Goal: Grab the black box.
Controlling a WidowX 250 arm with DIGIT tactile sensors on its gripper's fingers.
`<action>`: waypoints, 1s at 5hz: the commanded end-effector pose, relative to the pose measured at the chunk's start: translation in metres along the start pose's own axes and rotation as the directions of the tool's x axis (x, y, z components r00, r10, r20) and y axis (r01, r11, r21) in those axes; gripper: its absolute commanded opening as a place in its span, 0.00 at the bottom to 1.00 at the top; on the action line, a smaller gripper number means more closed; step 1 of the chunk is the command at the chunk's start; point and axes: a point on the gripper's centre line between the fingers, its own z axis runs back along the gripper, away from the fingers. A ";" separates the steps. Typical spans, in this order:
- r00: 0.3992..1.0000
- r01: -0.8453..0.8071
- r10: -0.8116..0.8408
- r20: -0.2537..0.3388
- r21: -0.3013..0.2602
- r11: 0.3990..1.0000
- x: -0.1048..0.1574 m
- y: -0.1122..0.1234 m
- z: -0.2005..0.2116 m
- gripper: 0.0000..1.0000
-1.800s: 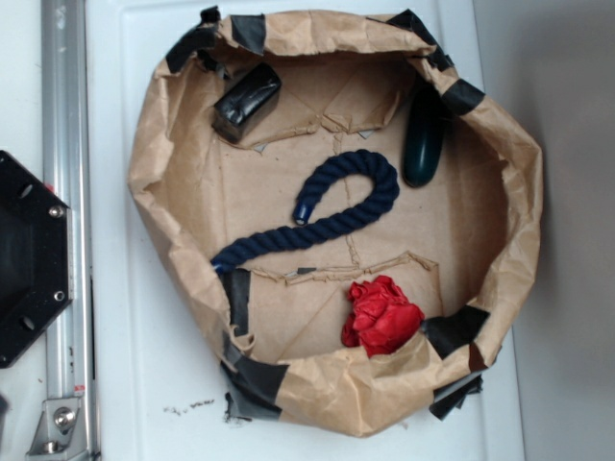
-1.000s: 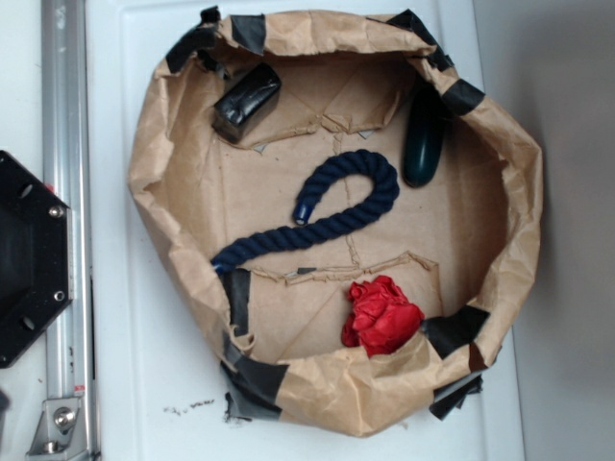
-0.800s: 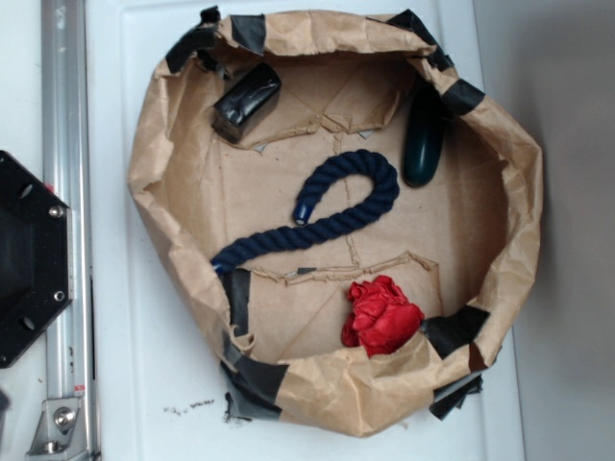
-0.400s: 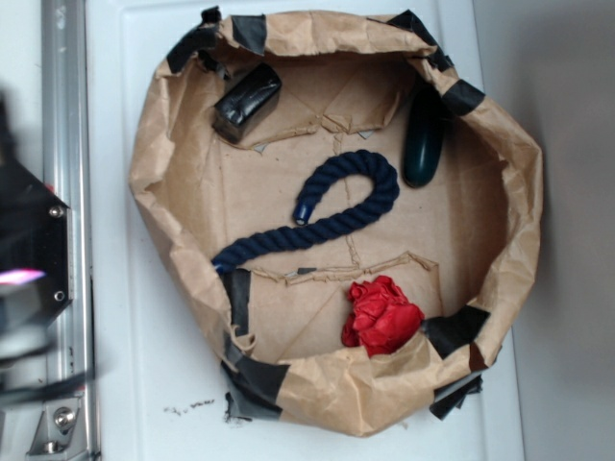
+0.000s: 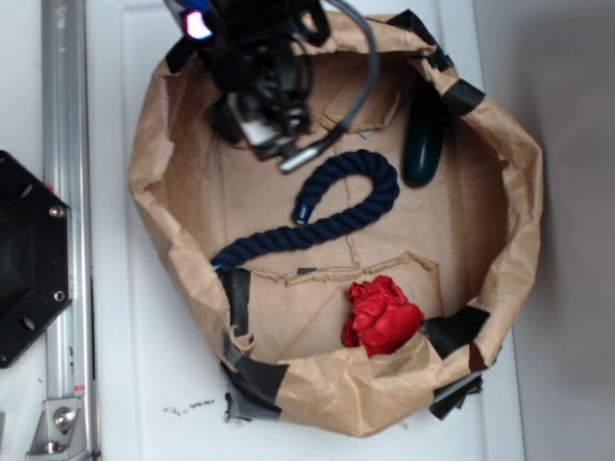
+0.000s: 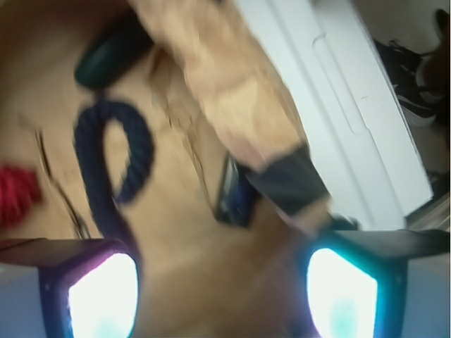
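Note:
The black box (image 6: 235, 194) shows in the wrist view as a dark glossy block, half behind the taped paper wall (image 6: 232, 105). It lies ahead of my gripper (image 6: 222, 296) and apart from it. The two lit fingers (image 6: 99, 296) stand far apart with only brown paper between them, so the gripper is open. In the exterior view my gripper (image 5: 272, 120) hangs over the upper left corner of the paper basin (image 5: 144, 182). It covers nearly all of the black box there.
A navy rope (image 5: 336, 206) curls across the middle of the basin. A dark green oval (image 5: 423, 134) leans at the upper right wall and a red wad (image 5: 381, 315) sits at the lower right. A black base plate (image 5: 29, 259) and metal rail (image 5: 62, 144) stand left.
The arm was out of view, then a blur at the left edge. It now hangs over the basin's upper left corner and hides the black box. Nothing in the basin has moved.

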 end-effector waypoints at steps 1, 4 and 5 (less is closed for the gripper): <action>0.970 -0.164 0.150 0.193 0.059 0.985 -0.048 -0.012 0.012 1.00; 0.990 -0.121 0.115 0.086 0.068 0.990 0.000 -0.016 -0.024 1.00; 0.993 -0.110 0.105 0.052 0.105 0.988 -0.006 -0.014 -0.047 1.00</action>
